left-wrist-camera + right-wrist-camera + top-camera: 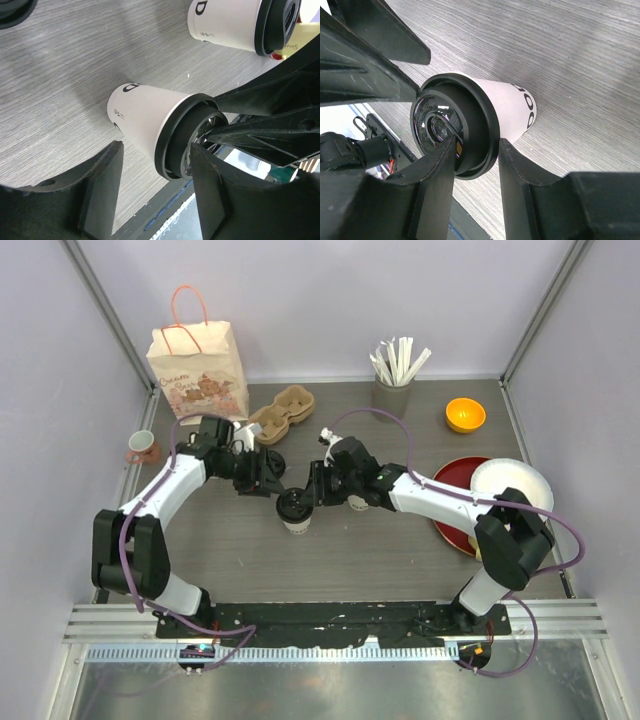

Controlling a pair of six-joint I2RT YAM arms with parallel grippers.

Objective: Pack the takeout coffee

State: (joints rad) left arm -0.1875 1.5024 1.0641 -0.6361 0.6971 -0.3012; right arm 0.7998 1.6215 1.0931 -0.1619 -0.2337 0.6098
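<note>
The takeout coffee (295, 508), a cream-white paper cup with a black lid, stands on the grey table at the centre. It also shows in the left wrist view (145, 120) and the right wrist view (510, 107). My right gripper (316, 494) (475, 160) pinches the lid's rim, one finger on the lid's top, the other against its outer edge. My left gripper (270, 480) (157, 190) is open just left of the cup, its jaws spread beside the lid without holding it. A second lidded cup (230, 22) stands beyond.
A paper bag (198, 370) and a cardboard cup carrier (283, 412) stand at the back left. A pink mug (141, 447) is at the left edge. A holder of straws (393, 390), an orange bowl (465, 415), a red plate (450, 502) and a white plate (512, 485) are on the right.
</note>
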